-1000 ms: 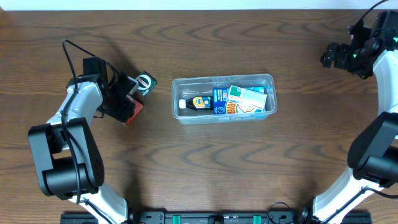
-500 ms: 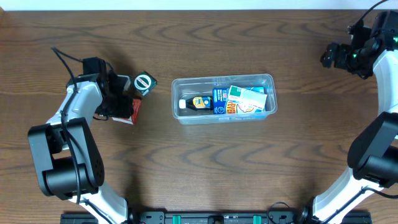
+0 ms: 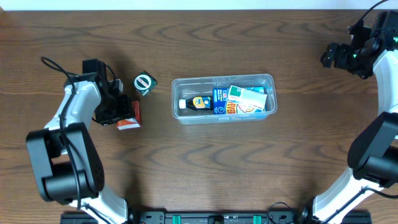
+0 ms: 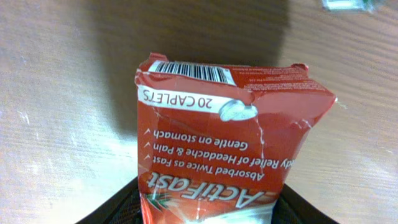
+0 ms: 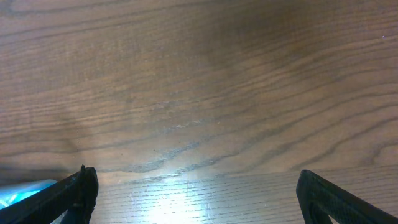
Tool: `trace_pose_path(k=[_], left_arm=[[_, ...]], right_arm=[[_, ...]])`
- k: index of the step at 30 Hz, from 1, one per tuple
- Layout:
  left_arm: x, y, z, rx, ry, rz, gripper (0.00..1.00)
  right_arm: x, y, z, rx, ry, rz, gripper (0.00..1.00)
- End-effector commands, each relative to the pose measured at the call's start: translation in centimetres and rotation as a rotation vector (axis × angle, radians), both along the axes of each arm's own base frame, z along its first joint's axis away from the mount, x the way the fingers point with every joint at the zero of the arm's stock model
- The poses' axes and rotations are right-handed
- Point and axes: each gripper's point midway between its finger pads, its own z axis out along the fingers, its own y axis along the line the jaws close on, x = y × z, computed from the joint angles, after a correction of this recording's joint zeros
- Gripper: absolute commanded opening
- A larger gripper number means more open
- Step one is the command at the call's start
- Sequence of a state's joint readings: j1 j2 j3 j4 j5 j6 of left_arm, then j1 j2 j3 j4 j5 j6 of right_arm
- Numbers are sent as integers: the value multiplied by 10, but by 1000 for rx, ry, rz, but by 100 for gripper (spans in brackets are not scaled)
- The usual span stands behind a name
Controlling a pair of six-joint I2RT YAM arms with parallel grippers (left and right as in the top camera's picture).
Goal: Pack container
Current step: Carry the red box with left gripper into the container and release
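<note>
The clear plastic container [image 3: 269,79] sits mid-table and holds a small bottle, a blue box and a white-and-green box. My left gripper [image 3: 122,114] is shut on a crumpled red ActiFast caplet box [image 3: 130,117], left of the container; the left wrist view shows the red box [image 4: 224,130] filling the frame between the fingers. A small black cube with a round green-and-white face [image 3: 144,83] lies between the red box and the container. My right gripper [image 3: 328,57] is open and empty at the far right; in the right wrist view [image 5: 196,193] only bare wood lies between its fingers.
The wooden table's far edge runs along the top of the overhead view. A cable loops off the left arm [image 3: 59,65]. A blurred green-and-white object [image 4: 348,4] shows at the top right of the left wrist view.
My left gripper has swung the red box down and slightly left, turning it, away from the black cube. The right arm has not moved.
</note>
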State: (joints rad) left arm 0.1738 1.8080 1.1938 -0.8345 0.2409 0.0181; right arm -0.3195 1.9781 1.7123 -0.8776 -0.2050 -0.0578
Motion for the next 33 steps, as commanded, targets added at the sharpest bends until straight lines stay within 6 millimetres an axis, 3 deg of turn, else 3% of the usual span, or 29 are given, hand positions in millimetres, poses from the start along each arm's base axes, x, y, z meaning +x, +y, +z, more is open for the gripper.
trace_pose_path(k=[1, 7, 13, 15, 24, 33], left_arm=[[24, -19, 58, -104, -157, 6, 54], [26, -57, 132, -236, -359, -75, 54], [19, -109, 179, -244, -524, -246, 54], [18, -129, 186, -240, -557, -303, 54], [27, -195, 167, -117, -558, -303, 54], [22, -250, 110, -77, -442, -282, 53]], right_arm=[[3, -2, 20, -9, -44, -13, 99], [3, -2, 20, -9, -44, -13, 99], [3, -2, 20, -8, -44, -13, 99], [3, -2, 20, -9, -44, -13, 99], [3, -2, 20, -9, -44, -13, 99], [3, -2, 20, -9, -44, -13, 99]])
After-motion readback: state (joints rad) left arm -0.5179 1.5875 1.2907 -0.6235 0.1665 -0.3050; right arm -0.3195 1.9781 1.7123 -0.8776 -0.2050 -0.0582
